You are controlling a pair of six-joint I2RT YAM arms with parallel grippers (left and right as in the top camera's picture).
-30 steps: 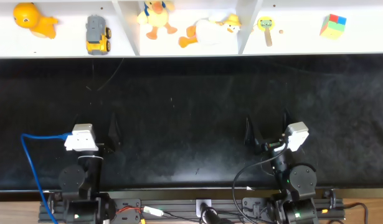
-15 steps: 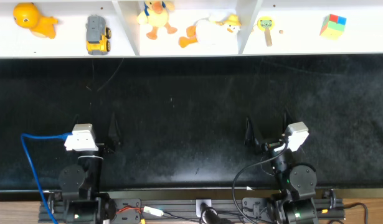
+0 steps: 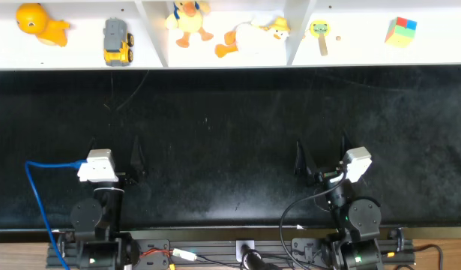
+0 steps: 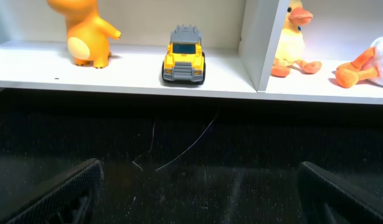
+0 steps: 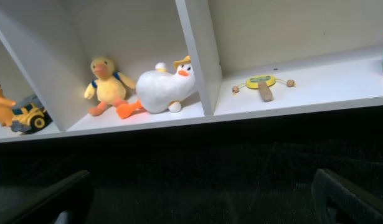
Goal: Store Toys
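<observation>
The toys sit in a white shelf (image 3: 230,58) along the far edge. Its left bay holds an orange figure (image 3: 41,25) and a yellow truck (image 3: 118,42). A yellow duck plush (image 3: 189,19) and a white duck plush (image 3: 252,37) share the middle bay. A small rattle (image 3: 320,31) and a colourful cube (image 3: 401,31) lie in the right bay. My left gripper (image 3: 115,157) rests open near the front left of the black mat, empty. My right gripper (image 3: 321,156) stands open at the front right, also empty. The left wrist view faces the truck (image 4: 185,56) and the orange figure (image 4: 85,31).
The black mat (image 3: 230,127) stretches between the grippers and the shelf. White dividers (image 5: 200,56) separate the bays. A blue cable (image 3: 35,195) loops beside the left arm's base.
</observation>
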